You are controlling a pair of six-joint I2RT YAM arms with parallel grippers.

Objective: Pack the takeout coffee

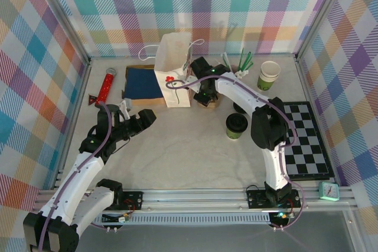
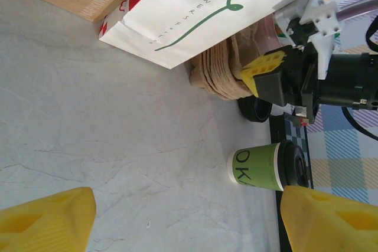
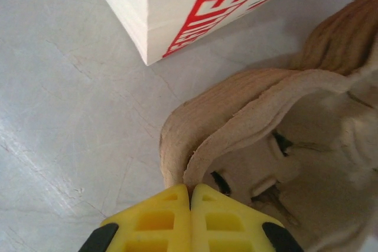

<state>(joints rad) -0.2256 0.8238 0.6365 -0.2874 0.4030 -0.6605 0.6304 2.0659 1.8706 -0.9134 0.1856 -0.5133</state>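
The takeout coffee, a green paper cup with a black lid, stands on the table right of centre and appears in the left wrist view. My right gripper is shut on the thin edge of the top brown pulp cup carrier, which lies on a stack of carriers beside the white paper bag. My left gripper hangs open over bare table to the left, well apart from the cup, with nothing between its fingers.
A stack of lidless green-and-white cups stands at the back right, with straws and loose black lids nearby. A checkered mat lies at the right. A blue box and a red tool lie at the back left.
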